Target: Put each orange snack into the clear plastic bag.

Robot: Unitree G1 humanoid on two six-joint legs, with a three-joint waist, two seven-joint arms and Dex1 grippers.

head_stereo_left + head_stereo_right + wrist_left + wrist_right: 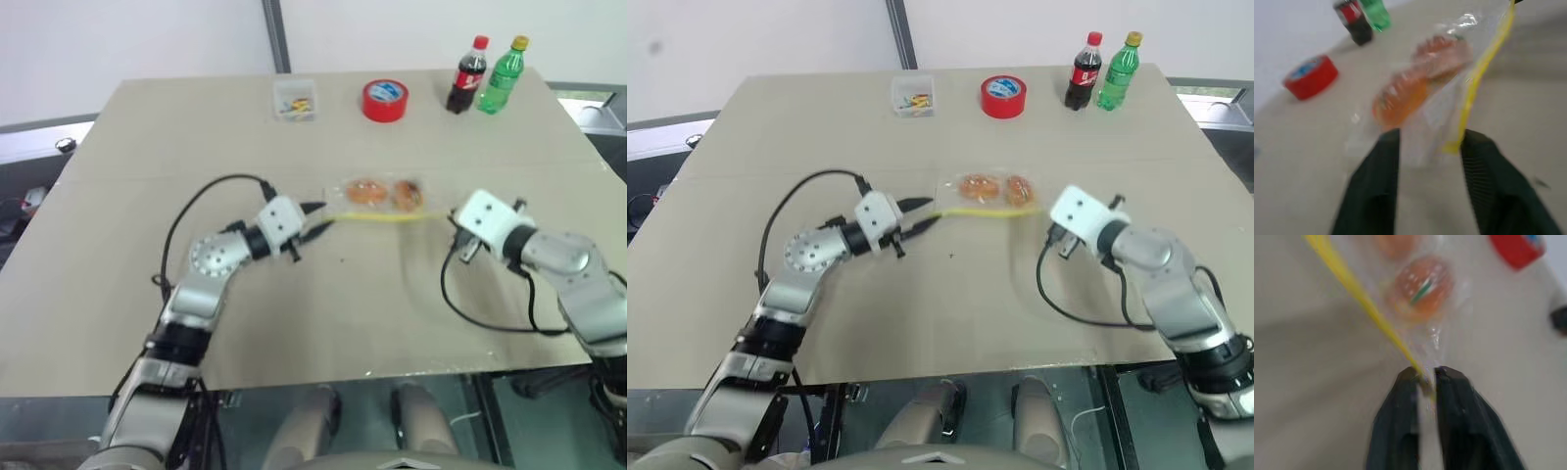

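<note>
bag [377, 201]: soft, crinkly, slippery; take its yellow seal corners
snacks [384, 193]: light, squashy, inside bag
left hand [1425, 147]: fingers apart beside bag
right hand [1425, 377]: pinching seal corner

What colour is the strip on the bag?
Yellow. The strip on the bag shows best in the left wrist view.

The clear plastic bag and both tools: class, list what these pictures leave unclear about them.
- Clear plastic bag: whether its yellow seal strip is pressed shut; blurred in both wrist views, too small in the eye views.
- Right tool: whether it grips the bag's corner; motion blur.
- Orange snacks: their undersides, lying on the table.
</note>
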